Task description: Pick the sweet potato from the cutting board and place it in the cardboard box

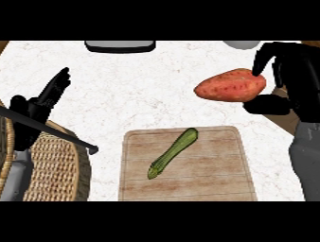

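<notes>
- A white marbled counter [135,90] is seen filling most of the head view, with wooden floor showing at the upper left corner and along the right side.
- A wide bare stretch of counter is left open between the two hands, above the cutting board [186,165].
- The cutting board is set at the lower middle, reaching the lower edge of the view; a green stalk [172,153] is laid slantwise on it.
- A wicker basket [58,170] with a dark handle is placed at the lower left, just beside the board.
- A grey and dark object [120,46] is cut off by the upper edge; a pale round thing [242,44] is cut off there too.
- The sweet potato [230,85] is held above the counter at the upper right, off the board, near the counter's right edge.
- The right hand [296,85] is curled round the sweet potato's right end, fingers above and thumb below.
- The left hand [40,106] is kept released, fingers straight and pointing up, over the basket's upper rim.
- Part of a cardboard box can be made out at the right edge, behind the right hand.
</notes>
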`<state>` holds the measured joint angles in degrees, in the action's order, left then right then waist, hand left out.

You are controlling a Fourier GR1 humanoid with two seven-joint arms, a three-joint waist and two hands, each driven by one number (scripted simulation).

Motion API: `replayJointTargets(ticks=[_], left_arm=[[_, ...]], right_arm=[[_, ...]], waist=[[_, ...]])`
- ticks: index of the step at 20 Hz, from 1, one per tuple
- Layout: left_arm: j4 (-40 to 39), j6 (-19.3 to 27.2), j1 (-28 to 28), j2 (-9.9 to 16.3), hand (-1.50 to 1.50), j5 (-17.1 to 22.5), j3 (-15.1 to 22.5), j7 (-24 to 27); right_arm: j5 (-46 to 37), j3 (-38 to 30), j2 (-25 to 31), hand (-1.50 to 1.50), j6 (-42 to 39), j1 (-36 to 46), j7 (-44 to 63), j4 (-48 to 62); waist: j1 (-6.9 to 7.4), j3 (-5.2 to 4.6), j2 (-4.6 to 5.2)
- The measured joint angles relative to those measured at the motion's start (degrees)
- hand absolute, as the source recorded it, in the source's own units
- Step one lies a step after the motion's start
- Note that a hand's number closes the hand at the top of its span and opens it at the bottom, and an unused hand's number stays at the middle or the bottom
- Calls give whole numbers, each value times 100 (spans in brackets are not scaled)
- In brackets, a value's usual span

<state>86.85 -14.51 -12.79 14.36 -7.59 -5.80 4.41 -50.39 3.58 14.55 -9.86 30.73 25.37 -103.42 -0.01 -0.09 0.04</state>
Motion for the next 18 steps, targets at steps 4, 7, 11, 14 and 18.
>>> replayJointTargets(ticks=[4,7,11,14,18], left_arm=[[-23,12,-34,-4,0,-31,24,24],[-1,8,-47,-15,0,-40,11,-10],[-26,-16,-57,-17,0,-24,27,-2],[-44,-1,-92,-37,0,-16,36,-60],[-32,-66,-89,-7,0,1,11,-54]], right_arm=[[283,-739,383,150,51,270,-349,709],[255,-996,799,150,-21,441,-671,1335],[356,-1171,1272,150,-425,430,-1074,2115],[472,-1245,1566,150,-880,531,-1286,2817],[548,-1306,1993,150,-1262,572,-1889,3648]], waist=[[26,0,10],[48,-3,21],[53,1,22],[82,0,32],[83,1,34]])
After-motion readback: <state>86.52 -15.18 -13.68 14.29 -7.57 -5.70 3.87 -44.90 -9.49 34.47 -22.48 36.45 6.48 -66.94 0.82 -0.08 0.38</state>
